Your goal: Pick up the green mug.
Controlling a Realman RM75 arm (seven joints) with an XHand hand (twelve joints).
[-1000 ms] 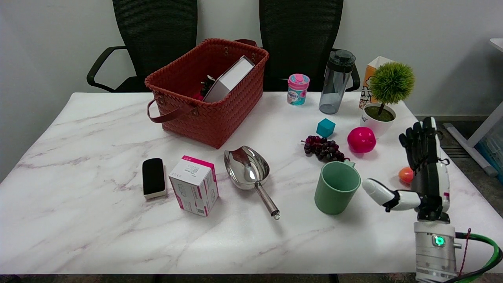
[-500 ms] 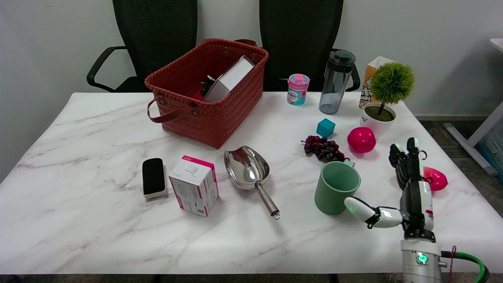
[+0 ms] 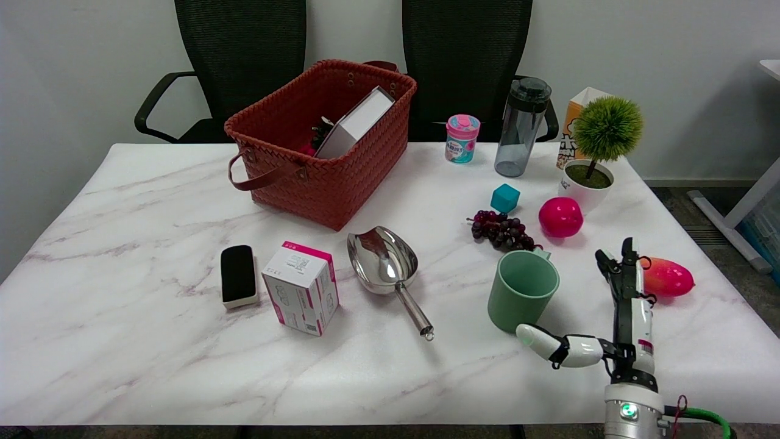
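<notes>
Green mug (image 3: 522,291), upright and mouth open, right of frame centre just below the grapes (image 3: 501,230); right hand (image 3: 615,323) at lower right, empty, thumb out near its base and fingers raised beside it, evidently to bracket it.

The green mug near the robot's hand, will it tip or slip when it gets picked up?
The green mug stands upright on a broad base, so it probably resists tipping. It looks empty and matte, so likely light and not very slippery. Its rigid, round wall should hold shape, though a push could slide it on the smooth marble table. The right hand is open beside it.
</notes>
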